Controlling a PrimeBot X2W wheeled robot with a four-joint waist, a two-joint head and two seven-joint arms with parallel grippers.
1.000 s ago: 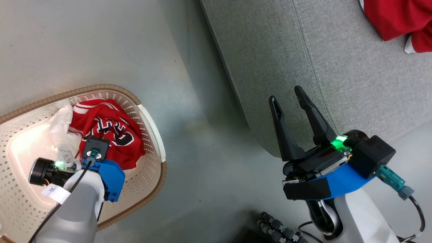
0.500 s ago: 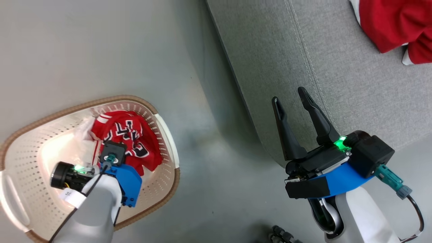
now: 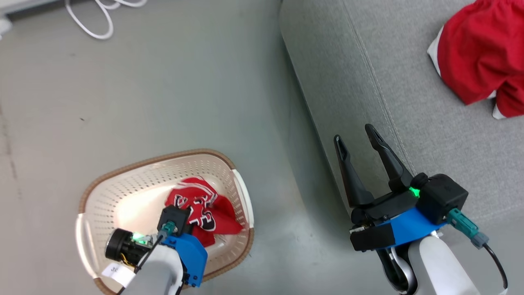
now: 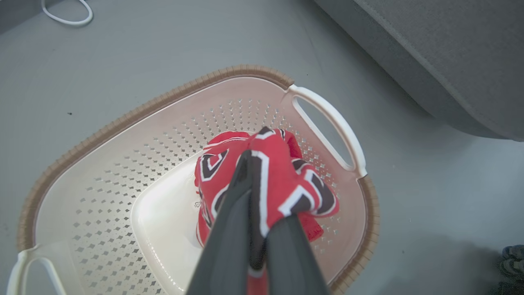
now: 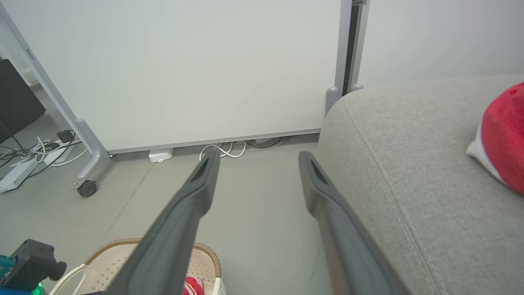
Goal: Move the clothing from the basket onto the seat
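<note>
Our left gripper (image 4: 250, 164) was pinching the red jersey (image 4: 286, 180), which had bunched up and started lifting inside the basket (image 3: 163, 157) at 7 o'clock. Right gripper (image 3: 353, 133) hung spread, empty. The plain red garment (image 3: 479, 69) lay on the seat (image 3: 409, 82) at 2 o'clock, so just one carry left, we reckoned.

The oval plastic laundry basket (image 3: 135, 184) is cream-white, speckled with small perforations, under a brown woven-look rim. The crumpled fabric jersey (image 4: 286, 180) in it is red, its black lettering outlined in white, with what seem to be white stripes along one edge. On the light-grey fabric sofa (image 3: 409, 102), the rumpled cloth garment (image 3: 479, 61) is plain red with white trim. The smooth floor (image 3: 163, 82) is dull grey-green.
</note>
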